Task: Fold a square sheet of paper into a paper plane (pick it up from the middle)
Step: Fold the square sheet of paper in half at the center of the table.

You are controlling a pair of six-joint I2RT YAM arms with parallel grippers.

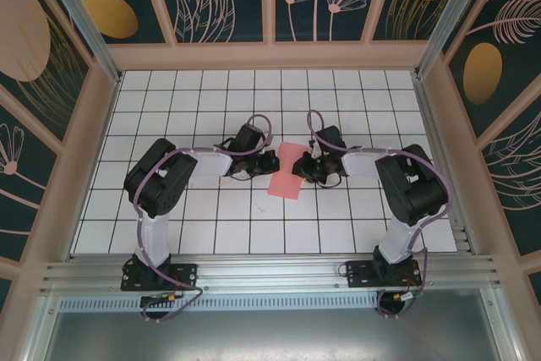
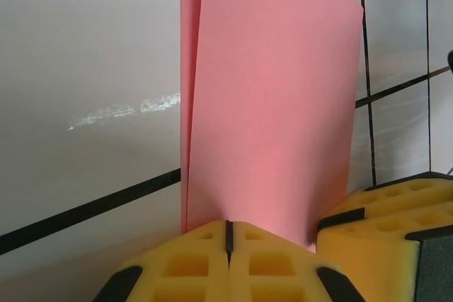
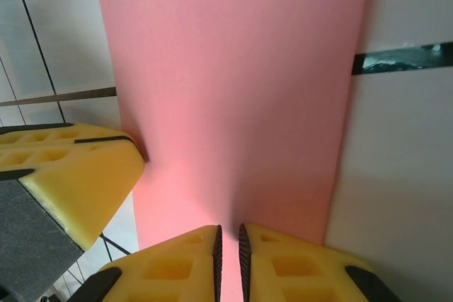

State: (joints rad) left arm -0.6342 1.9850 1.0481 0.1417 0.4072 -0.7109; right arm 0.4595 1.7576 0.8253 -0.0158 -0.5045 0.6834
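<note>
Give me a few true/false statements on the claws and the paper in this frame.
1. The left claw is shut on the sheet of paper, and the right claw is part open. True.
2. The sheet lies as one flat layer. False: the left wrist view shows two layers, folded over.
3. The sheet sits between the two claws, near the middle of the table. True.
4. The sheet is already a pointed dart. False: from above its outline is four-cornered, with no point.
</note>
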